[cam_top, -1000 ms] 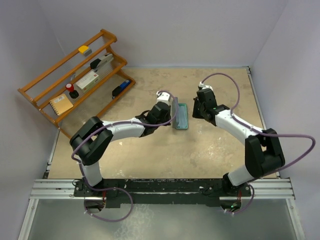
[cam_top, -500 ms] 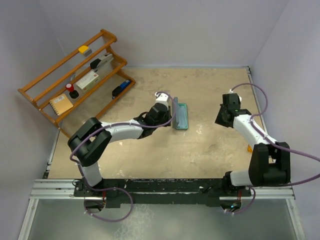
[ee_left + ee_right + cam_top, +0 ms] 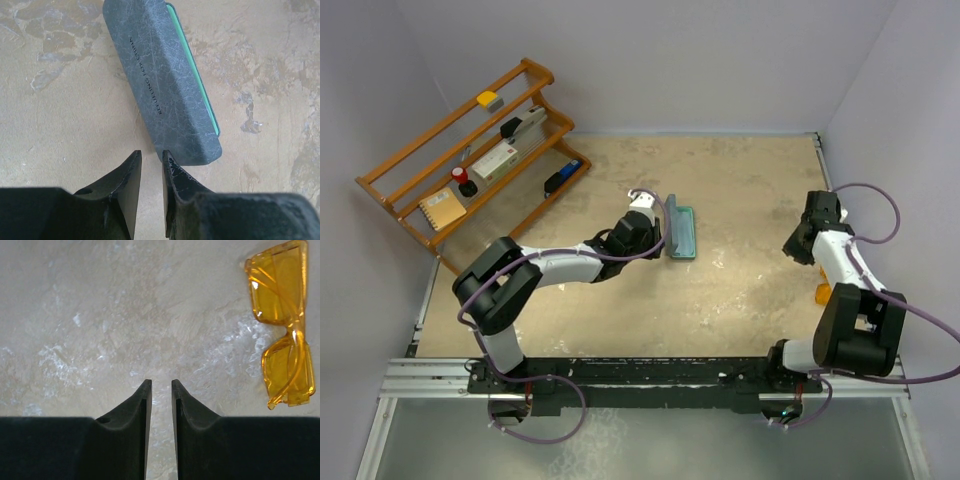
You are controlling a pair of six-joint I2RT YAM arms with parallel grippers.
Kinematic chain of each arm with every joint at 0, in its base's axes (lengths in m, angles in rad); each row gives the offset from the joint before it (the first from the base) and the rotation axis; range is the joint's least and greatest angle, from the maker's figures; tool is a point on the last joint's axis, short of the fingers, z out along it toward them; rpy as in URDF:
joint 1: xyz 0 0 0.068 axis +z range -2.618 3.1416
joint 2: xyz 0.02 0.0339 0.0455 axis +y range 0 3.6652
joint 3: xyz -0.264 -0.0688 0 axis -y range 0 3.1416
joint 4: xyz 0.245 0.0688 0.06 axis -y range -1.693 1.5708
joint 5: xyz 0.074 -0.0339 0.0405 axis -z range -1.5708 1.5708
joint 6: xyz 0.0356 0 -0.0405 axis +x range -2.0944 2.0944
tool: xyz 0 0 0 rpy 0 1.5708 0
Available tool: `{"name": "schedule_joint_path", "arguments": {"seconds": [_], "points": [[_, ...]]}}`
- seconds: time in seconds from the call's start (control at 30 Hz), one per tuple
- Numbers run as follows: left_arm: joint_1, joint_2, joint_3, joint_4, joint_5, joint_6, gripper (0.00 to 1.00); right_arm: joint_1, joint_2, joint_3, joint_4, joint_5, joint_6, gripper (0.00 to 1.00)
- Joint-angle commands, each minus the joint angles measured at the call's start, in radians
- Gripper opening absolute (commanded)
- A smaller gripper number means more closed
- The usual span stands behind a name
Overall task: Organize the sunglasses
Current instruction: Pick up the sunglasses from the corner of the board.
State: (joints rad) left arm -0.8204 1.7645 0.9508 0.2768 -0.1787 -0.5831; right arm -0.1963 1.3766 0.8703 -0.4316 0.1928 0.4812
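The grey sunglasses case [image 3: 681, 232] lies open at mid-table, its teal inside showing; in the left wrist view [image 3: 165, 85] its grey shell fills the upper middle. My left gripper [image 3: 658, 243] sits just left of the case's near end, jaws nearly together [image 3: 151, 156], holding nothing. The orange sunglasses [image 3: 823, 294] lie at the right table edge, partly hidden by my right arm; they show at the top right of the right wrist view [image 3: 282, 315]. My right gripper [image 3: 796, 246] hovers over bare table to their left, jaws nearly together [image 3: 161, 384], holding nothing.
A wooden tiered rack [image 3: 470, 160] with small items stands at the far left. Walls close in the table at the back and on both sides.
My right arm has swung from beside the case out to the right table edge near the sunglasses. My left gripper has drawn back slightly from the case lid.
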Motion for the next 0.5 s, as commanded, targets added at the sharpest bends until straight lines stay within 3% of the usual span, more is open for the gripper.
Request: {"name": "schedule_joint_path", "arguments": {"seconds": [0.0,0.17,0.47], "points": [[0.004,-0.056,-0.007,0.048,0.024,-0.010,0.21,-0.082,0.013,0.022,-0.025,0.031,0.033,0.25],[0.003,-0.061,-0.007,0.039,0.046,-0.007,0.21,-0.175,0.016,0.003,-0.027,0.079,0.062,0.24],[0.003,-0.059,-0.026,0.047,0.067,-0.006,0.21,-0.211,0.009,0.002,-0.055,0.232,0.084,0.24]]}}
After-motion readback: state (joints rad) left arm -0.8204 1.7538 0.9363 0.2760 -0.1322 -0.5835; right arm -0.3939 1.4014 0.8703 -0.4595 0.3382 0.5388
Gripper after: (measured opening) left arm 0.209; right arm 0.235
